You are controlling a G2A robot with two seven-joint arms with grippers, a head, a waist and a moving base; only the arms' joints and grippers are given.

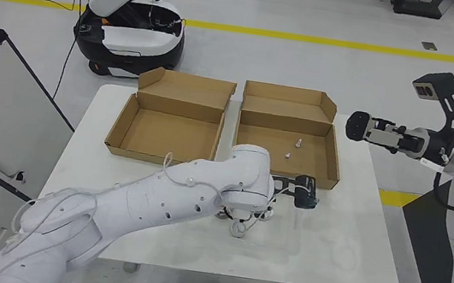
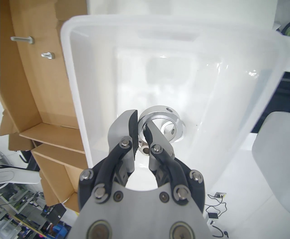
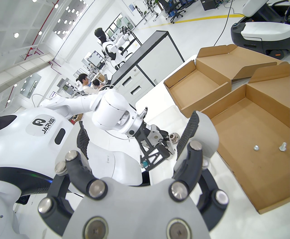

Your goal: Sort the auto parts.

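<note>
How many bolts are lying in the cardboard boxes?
2. Both lie apart in the box beside the plastic bin: a long bolt and a short bolt. Others may be hidden behind the left arm.

Around me lies a pale glossy floor [image 1: 313, 15] crossed by 2 yellow lines [image 1: 309, 39]; a grey cabinet [image 3: 136, 83] stands beside my white table [image 1: 351, 244], ceiling lights [image 3: 66, 8] in rows above.

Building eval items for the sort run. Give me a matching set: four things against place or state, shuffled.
Things:
1. bolts
2. metal collar
3. left gripper
4. right gripper

Place or state:
a. open, holding nothing
b. in the cardboard box
c. inside the clear bin
d. shut on the metal collar

Pairs: 1-b, 2-c, 3-d, 4-a
</note>
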